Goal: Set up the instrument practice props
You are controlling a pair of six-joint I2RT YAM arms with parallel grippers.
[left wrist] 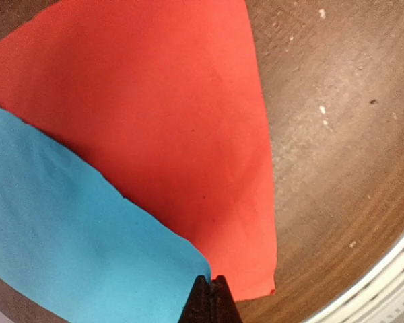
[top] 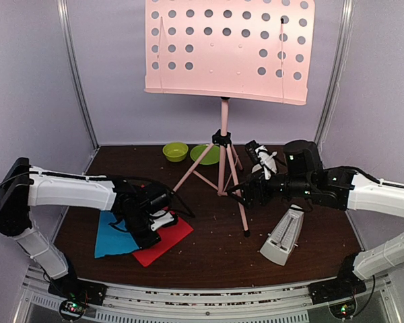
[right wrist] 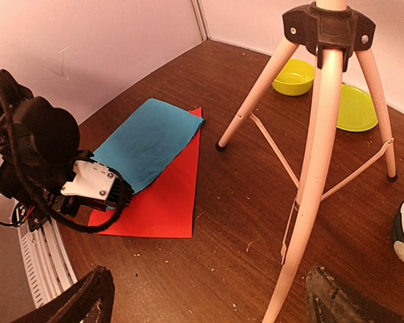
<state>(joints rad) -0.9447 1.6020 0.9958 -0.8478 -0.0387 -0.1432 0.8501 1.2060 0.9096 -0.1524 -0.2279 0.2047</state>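
Observation:
The pale pink music stand (top: 229,47) stands on its tripod (top: 222,161) at the back middle of the table. A blue sheet (top: 111,235) lies partly over a red sheet (top: 168,241) at the front left. My left gripper (left wrist: 211,281) is down on them, its jaws shut at the blue sheet's (left wrist: 67,222) corner where it overlaps the red sheet (left wrist: 161,101). The cream metronome (top: 284,237) leans tilted at the front right. My right gripper (right wrist: 212,303) hangs open beside the stand's leg (right wrist: 310,195), holding nothing.
A green bowl (top: 175,151) and a green plate (top: 205,154) sit behind the tripod. A white-and-dark bowl (top: 262,158) sits just behind my right arm. The table's metal front rail (left wrist: 384,282) runs close to the sheets. Crumbs dot the brown tabletop (right wrist: 242,229).

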